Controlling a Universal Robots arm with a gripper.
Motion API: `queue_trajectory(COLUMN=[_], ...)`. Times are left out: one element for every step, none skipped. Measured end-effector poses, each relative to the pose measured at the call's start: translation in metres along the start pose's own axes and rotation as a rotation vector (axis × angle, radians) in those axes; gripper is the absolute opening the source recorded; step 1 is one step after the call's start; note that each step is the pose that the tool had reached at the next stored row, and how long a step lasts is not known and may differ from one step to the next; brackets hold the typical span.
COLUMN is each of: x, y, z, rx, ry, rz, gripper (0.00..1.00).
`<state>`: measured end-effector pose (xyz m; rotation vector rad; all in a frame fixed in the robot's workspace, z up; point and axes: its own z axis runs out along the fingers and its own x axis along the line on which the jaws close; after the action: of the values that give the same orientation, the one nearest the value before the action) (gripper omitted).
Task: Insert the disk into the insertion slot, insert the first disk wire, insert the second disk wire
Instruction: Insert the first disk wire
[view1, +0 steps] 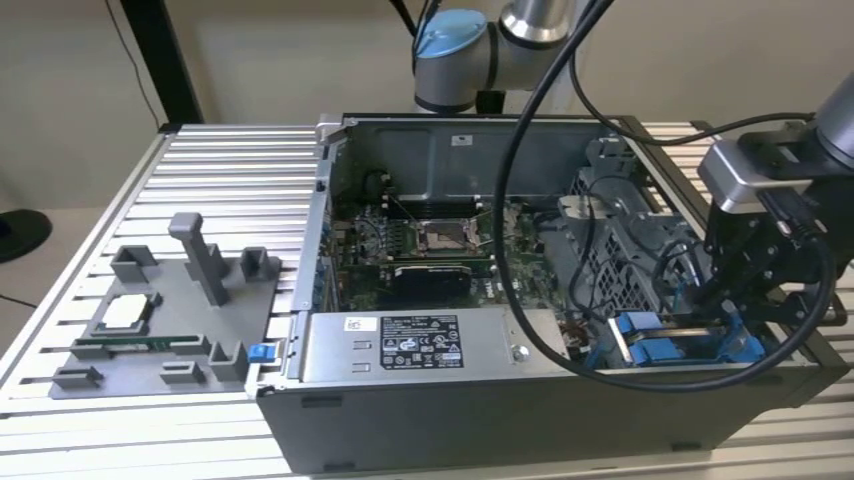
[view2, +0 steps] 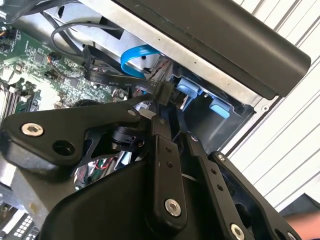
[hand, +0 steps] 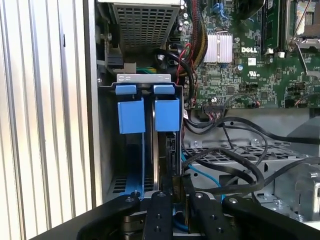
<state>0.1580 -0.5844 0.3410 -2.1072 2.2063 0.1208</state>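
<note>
One end effector (hand: 176, 184), one computer case (view1: 507, 425), one power-supply box (view1: 414, 352), two blue clips (hand: 131, 115) (hand: 166, 114), one grey fixture (view1: 187, 325).

Silver arm (view1: 537, 20) with pale blue joint cap (view1: 447, 36), black cables (view1: 506, 180), and black fingers (view2: 163, 155) with silver screws (view2: 172, 206).

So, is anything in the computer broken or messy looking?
Nothing looks broken or spilled. The only untidy bit is the loose black wires looping over the grey metal cage beside the insertion slot, close to the pincer.
</note>
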Motion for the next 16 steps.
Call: queue_trajectory(x=[-0.0001,-0.0004,-0.0006,-0.0006,-0.0006,-0.0006,-0.0006,-0.0005,-0.0005,-0.0007,-0.0008,-0.0007,-0.0008,-0.0008,-0.0007,-0.0007], y=[0.0002,0.0002,0.0003,0.0003,0.0003,0.0004,0.0004,0.0004,0.0004,0.0004,0.0004,0.0004,0.0005,0.0005,0.0005,0.0005], z=[0.0001,0.0002,0.0003,0.0006,0.0009,0.0011,0.0013,0.0018,0.0023,0.0032,0.0046,0.0063,0.0076,0.009,0.0105,0.0119], rx=[0.0,0.0,0.0,0.0,0.0001,0.0001,0.0002,0.0003,0.0004,0.0006,0.0006,0.0007,0.0009,0.001,0.0011,0.001], ry=[0.0,0.0001,0.0003,0.0006,0.0016,0.003,0.0048,0.0065,0.0084,0.0095,0.0102,0.0107,0.0128,0.014,0.014,0.013], rz=[0.0,0.0,0.0,0.0,0.0,0.0,0.0,0.0,0.0,0.0,0.0,0.0,0.0,0.0,0.0,0.0], gripper=[0.0,0.0,0.0,0.0,0.0,0.0,0.0,0.0,0.0,0.0,0.0,0.0,0.0,0.0,0.0,0.0])
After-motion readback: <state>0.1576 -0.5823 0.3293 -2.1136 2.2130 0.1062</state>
